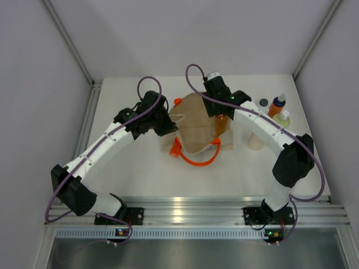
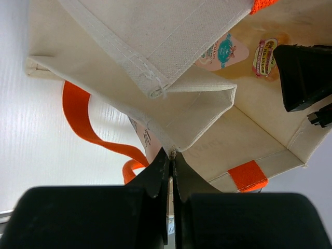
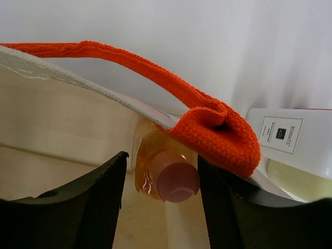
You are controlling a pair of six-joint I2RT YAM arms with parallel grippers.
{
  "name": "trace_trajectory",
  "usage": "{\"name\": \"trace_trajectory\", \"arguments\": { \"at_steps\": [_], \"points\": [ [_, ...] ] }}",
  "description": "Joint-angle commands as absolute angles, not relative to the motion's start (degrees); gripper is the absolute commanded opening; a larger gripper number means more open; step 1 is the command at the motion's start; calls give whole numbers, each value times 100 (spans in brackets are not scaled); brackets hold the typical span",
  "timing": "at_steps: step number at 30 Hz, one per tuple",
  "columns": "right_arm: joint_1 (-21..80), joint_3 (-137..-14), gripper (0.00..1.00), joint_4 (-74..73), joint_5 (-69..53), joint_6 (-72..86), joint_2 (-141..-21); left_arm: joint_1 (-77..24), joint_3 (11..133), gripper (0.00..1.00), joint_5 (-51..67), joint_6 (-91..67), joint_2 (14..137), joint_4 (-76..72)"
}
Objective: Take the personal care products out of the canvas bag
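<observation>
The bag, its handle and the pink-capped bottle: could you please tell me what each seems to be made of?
Bag: beige canvas, matte; visible weave and stitched seams. Handle: orange woven webbing, with a coarse ribbed texture. Bottle: probably clear plastic, amber in colour, glossy with highlights; its pink cap looks like smooth matte plastic.
</observation>
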State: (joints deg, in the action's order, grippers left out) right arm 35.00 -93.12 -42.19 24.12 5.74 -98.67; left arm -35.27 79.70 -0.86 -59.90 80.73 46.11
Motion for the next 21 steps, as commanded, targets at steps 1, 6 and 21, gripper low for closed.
{"name": "trace_trajectory", "arguments": {
  "at_steps": [1, 6, 21],
  "points": [
    [3445, -9562, 56, -4640, 2488, 720, -9949, -3489, 7893, 0, -70, -6029, 8016, 4667],
    [3445, -9712, 54, -4729, 2496, 1081, -9985, -3463, 7893, 0, -44, -6012, 8016, 4658],
    [3305, -9607, 46, -4755, 2645, 1608, -9958, -3375, 7875, 0, -26, -5977, 8007, 4658]
  ]
}}
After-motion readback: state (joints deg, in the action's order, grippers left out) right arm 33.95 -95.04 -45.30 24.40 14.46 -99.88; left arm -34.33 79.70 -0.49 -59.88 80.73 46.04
